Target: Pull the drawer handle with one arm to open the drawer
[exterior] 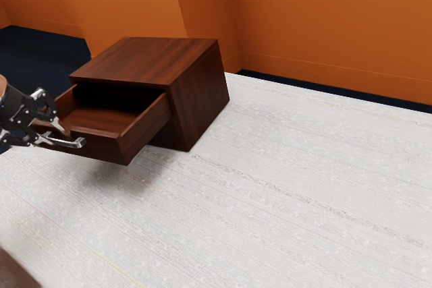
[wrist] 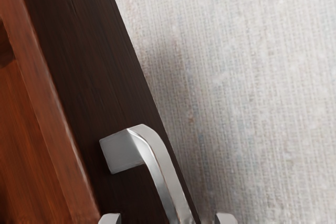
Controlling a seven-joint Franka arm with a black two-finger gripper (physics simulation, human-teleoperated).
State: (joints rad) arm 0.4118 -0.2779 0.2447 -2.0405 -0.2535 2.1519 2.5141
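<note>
the black gripper [exterior: 47,130] sits at the exterior view's left edge, right at the metal drawer handle [exterior: 66,141]. in the wrist view the handle's bar [wrist: 157,171] runs between the two fingers [wrist: 110,217], with a gap showing on each side. the fingers therefore stand fairly wide, straddling the bar rather than pinching it. the handle is fixed to the dark wooden drawer front [wrist: 94,77].

behind that front, the drawer [exterior: 108,123] is well out of the wooden cabinet [exterior: 196,92]. its floor and inner sides are exposed, and nothing is visible inside it. how much travel remains cannot be judged, because the back of the drawer lies in shadow under the cabinet top. the cabinet rests on the pale worktop [exterior: 283,187], with orange walls [exterior: 324,11] beyond.

judging from this, the opening itself looks largely done. what is left is at most a little more pull, if the drawer has more travel, and taking the hand off the handle.
</note>
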